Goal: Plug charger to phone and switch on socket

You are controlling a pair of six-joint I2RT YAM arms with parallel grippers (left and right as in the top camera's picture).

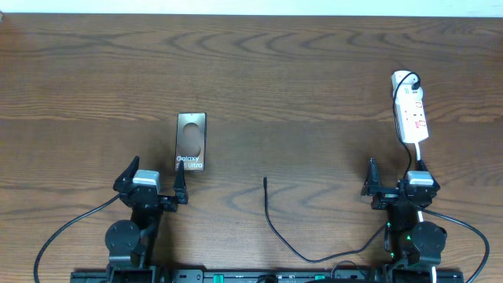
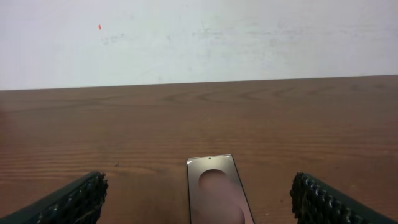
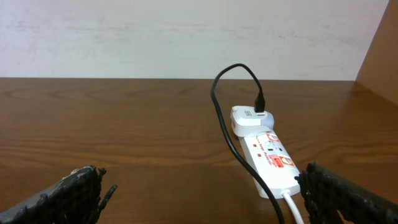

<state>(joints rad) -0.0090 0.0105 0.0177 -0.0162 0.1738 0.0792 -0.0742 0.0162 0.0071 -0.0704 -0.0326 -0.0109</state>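
On the table (image 1: 314, 79) nothing is gripped: the left tool (image 1: 155, 177) and the right tool (image 1: 397, 179) both stand wide open and empty near the front edge. The phone (image 1: 191, 142) lies flat just ahead of the left tool, with its long axis running away from the robot and the lettered end nearest. The charger (image 1: 274, 226) lies between the arms. Its free plug tip (image 1: 266, 180) points to the far side, well apart from the phone, and its other end sits in the socket (image 1: 410, 114). The socket lies ahead of the right tool, also lengthwise away from the robot. It seems the first step, taking the plug tip, is not yet begun. The next move probably asks for a grip close behind the tip, then turning it toward the phone.
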